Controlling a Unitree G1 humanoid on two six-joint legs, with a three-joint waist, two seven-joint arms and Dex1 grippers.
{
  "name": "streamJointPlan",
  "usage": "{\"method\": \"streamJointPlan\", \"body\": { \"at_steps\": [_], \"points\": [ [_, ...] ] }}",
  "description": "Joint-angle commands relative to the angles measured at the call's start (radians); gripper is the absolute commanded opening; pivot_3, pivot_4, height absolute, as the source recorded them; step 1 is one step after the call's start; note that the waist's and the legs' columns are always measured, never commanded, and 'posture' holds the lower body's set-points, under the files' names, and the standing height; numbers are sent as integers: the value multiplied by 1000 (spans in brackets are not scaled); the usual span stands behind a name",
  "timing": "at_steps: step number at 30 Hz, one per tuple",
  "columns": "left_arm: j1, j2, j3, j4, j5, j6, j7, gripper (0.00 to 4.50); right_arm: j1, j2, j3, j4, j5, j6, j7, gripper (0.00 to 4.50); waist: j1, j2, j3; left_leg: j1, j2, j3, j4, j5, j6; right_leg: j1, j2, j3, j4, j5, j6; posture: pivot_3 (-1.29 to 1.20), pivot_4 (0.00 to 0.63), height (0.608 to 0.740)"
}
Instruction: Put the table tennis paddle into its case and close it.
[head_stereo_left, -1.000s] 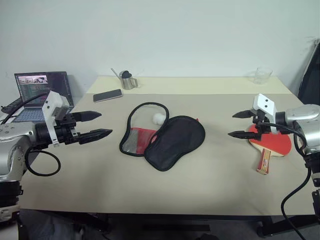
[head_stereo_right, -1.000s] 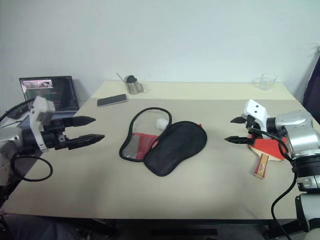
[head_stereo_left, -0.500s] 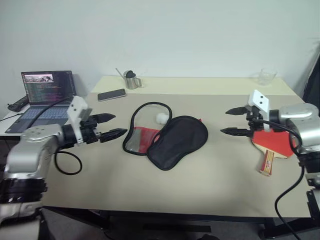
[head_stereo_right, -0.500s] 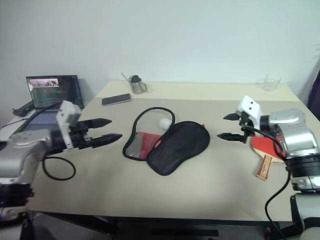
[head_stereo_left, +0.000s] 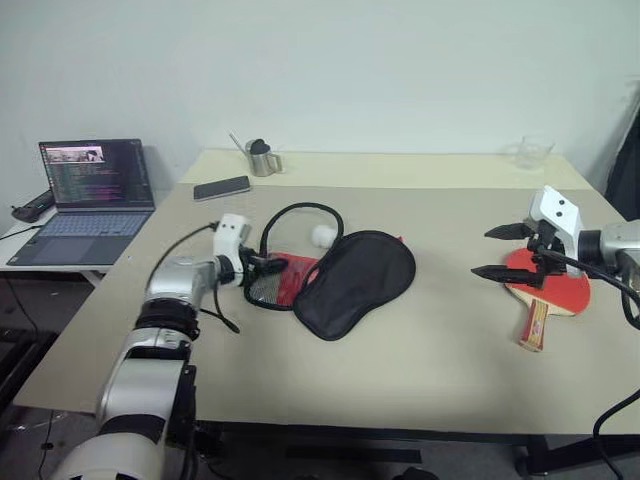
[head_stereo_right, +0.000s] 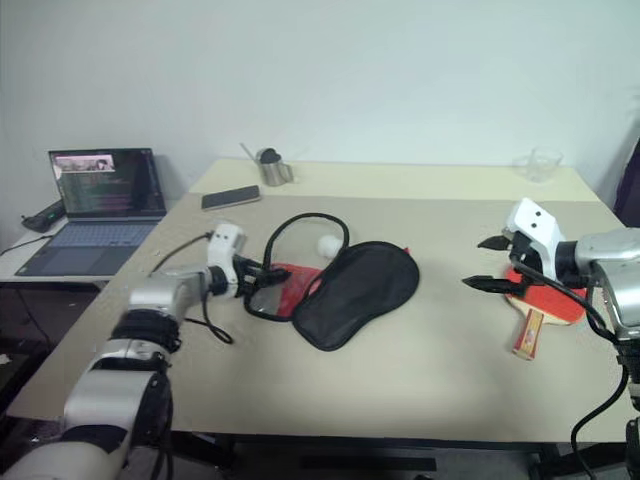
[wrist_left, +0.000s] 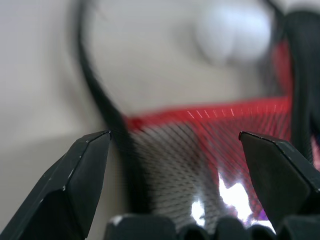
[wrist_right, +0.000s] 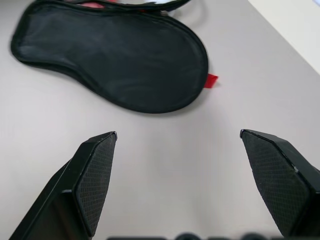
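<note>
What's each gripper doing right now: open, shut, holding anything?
Left gripper: open, at the case's mesh edge, holding nothing.
Right gripper: open, empty, above the table tennis paddle.

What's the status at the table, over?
Left gripper open at the case edge. Right gripper open above the paddle. Paddle not yet cased. White ball inside the case's black loop.

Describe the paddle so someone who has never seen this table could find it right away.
On the table, look to the robot's right edge, under the open right gripper. The paddle lies flat there, apart from the case in the middle. Unlike that soft black and red case, it is a round red bat with a short striped wooden handle pointing toward the robot.
</note>
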Motion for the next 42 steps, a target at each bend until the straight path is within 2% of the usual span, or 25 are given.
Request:
{"method": "streamJointPlan", "body": {
  "at_steps": [1, 4, 7, 13, 19, 25, 29, 34, 37, 42],
  "points": [
    [-21, 9, 9, 28, 24, 13, 17, 4500, 21, -24, -44, -83, 57, 22, 17, 4345, -1, -1, 0, 0, 0, 0, 0, 0, 0, 0, 0, 0, 0, 0, 0, 0, 150, 740],
    [-28, -8, 34, 51, 24, 16, 78, 4500, 16, -6, -28, -88, 58, 24, -10, 4345, 0, -1, 0, 1, 0, 1, 1, 0, 0, 1, 0, 1, 1, 0, 0, 0, 150, 740],
    [-18, -19, 51, 13, 7, 23, 71, 4500, 20, -3, -21, -85, 55, 13, -19, 4345, 1, -2, 0, 2, 0, 1, 1, 0, 0, 2, 0, 2, 1, 1, 1, 0, 150, 740],
    [33, 26, 120, -135, -55, 104, 48, 4500, 52, -4, -20, -107, 59, 17, -38, 4345, 0, -2, 1, 1, 0, 1, 1, 0, 0, 0, 0, 2, 1, 1, 1, 0, 150, 740],
    [53, 33, 190, -239, -123, 204, 71, 4500, 75, -25, -32, -124, 68, 26, -45, 4345, 9, -3, 1, 1, 0, 1, 1, 0, 0, 0, 0, 2, 0, 1, 1, 0, 150, 740],
    [28, -30, 139, -141, -89, 190, 59, 4500, 78, -38, -32, -129, 73, 32, -50, 4345, 11, -3, 1, 1, -1, 1, 1, 0, 0, 1, 0, 2, 0, 1, 1, 0, 150, 740],
    [-24, -51, 144, -36, -58, 152, 123, 4500, 78, -43, -34, -132, 71, 34, -57, 4345, 14, -4, 2, 1, 0, 0, 1, 0, 0, 1, 0, 1, 0, 1, 1, 0, 150, 740],
    [-43, -70, 144, -1, -60, 131, 105, 4500, 91, -58, -48, -138, 77, 36, -61, 4345, 14, -4, 1, 1, 0, 1, 1, 0, 0, 1, -1, 1, 1, 1, 1, 0, 150, 740],
    [-52, -81, 147, 3, -65, 122, 99, 3873, 85, -60, -44, -134, 74, 35, -65, 4398, 14, -4, 2, 1, 0, 1, 2, 0, 0, 2, -1, 1, 1, 1, 1, 0, 150, 740],
    [-54, -81, 154, -14, -75, 132, 93, 2110, 73, -61, -39, -132, 75, 35, -68, 4398, 14, -5, 2, 1, -1, 1, 2, 0, 0, 1, -1, 1, 0, 1, 1, 0, 150, 740]
  ]
}}
